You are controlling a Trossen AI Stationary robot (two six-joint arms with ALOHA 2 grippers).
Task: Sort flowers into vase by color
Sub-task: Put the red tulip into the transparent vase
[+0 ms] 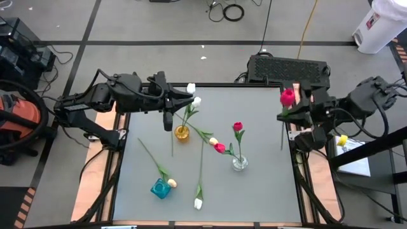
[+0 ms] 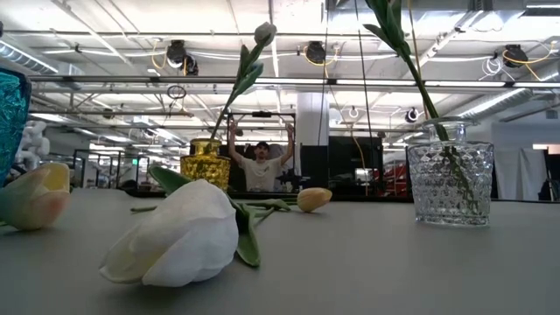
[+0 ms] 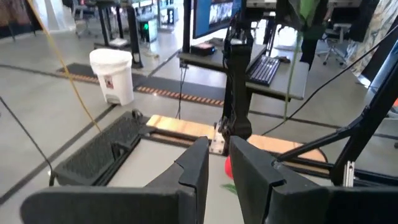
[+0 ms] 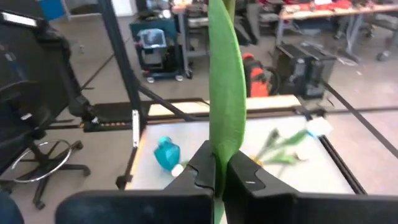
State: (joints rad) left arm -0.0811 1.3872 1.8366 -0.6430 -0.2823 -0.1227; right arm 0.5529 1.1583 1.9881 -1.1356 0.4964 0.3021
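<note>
The right claw [image 4: 219, 177] is closed on a red tulip [image 1: 287, 97], its fingers pinching the broad green leaf [image 4: 225, 81] and stem. It holds the flower above the surface's [image 1: 254, 184] edge at about two o'clock, the red head toward twelve o'clock and the stem trailing toward six.

The left claw [image 1: 189, 97] hovers at about eleven o'clock on the surface, its fingers [image 3: 194, 167] a narrow gap apart and holding nothing. A white tulip head [image 1: 191, 88] lies just beside its tip.

Directly below it, toward six o'clock, a gold vase [image 1: 182, 133] holds two white tulips [image 1: 196, 101] leaning toward one o'clock. Right of centre, a clear glass vase [image 1: 239, 163] holds two red tulips [image 1: 238, 126]. A teal vase [image 1: 160, 188] stands at about seven o'clock, with a pale yellow tulip [image 1: 172, 183] lying touching it, stem running toward ten o'clock.

Loose flowers lie between the vases: a yellow-headed one [image 1: 213, 141] near the centre, and a white tulip [image 1: 198, 203] at six o'clock, its stem pointing toward twelve.

Beyond the surface a person [image 2: 259, 166] stands with arms raised.
</note>
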